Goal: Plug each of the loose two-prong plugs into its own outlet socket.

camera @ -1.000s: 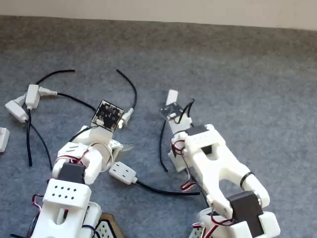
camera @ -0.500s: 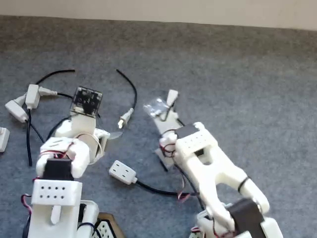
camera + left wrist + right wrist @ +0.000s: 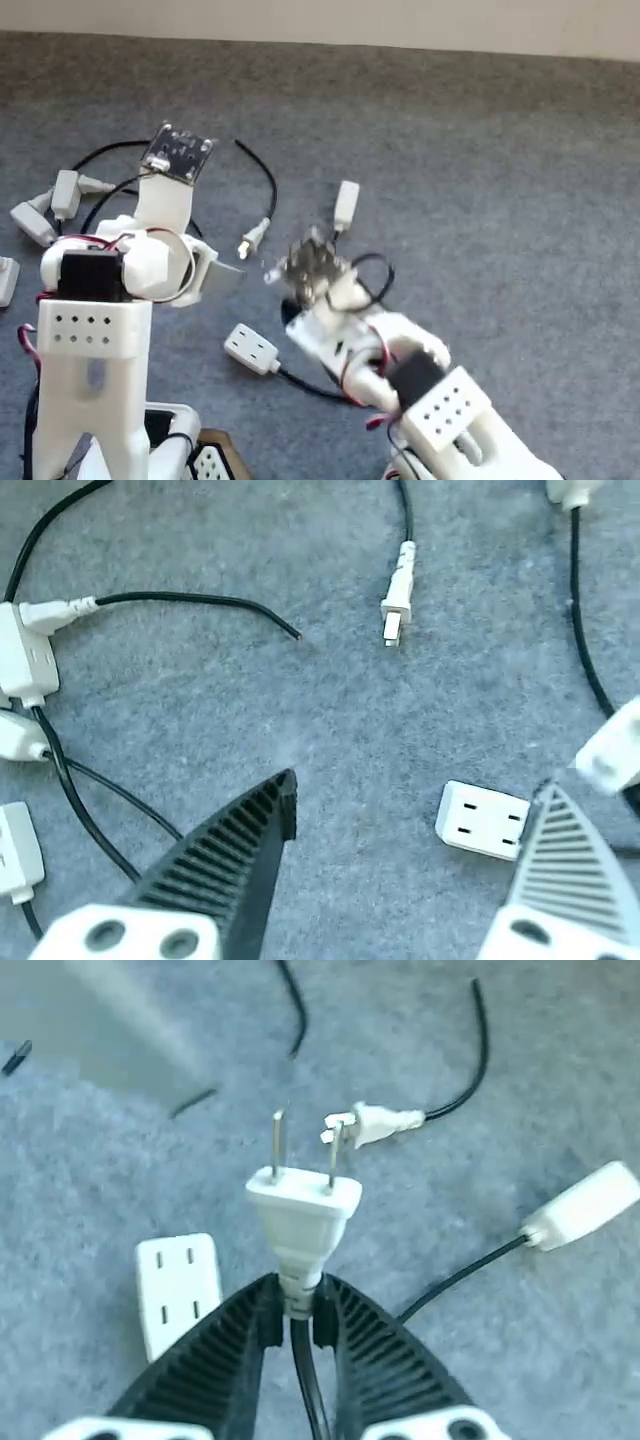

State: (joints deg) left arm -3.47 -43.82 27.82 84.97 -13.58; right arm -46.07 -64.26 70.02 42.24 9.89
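Fingers (image 3: 225, 1360) of the right jaws are clenched on the neck of a white two-prong plug (image 3: 303, 1210), and we see its black cord (image 3: 303, 1365) running back between them. Its two metal prongs point away from the wrist, out over the grey counter (image 3: 500, 180).

Just beside that plug in the right wrist view we find a white socket block (image 3: 178, 1290) lying flat with its slots facing up; plug and block are apart. Farther out lies a loose plug (image 3: 375, 1123) on a cord of its own, prongs free. Off to one side is a white cord-end socket (image 3: 585, 1205), likewise on a dark cord.

The left jaws are released, spread wide with nothing between them, and we see grey counter through the gap. The socket block lies near one of their tips, and the loose plug lies beyond them.

In the high view the left arm (image 3: 95, 330) stands at the counter's left and the right arm (image 3: 450, 410) at the lower right. The socket block lies between them, with the loose plug a little past it.

Well apart, at the left edge, we count a cluster of white sockets (image 3: 25, 665). A third plug (image 3: 55, 610) sits against one of them, though we cannot tell how deeply it is seated.
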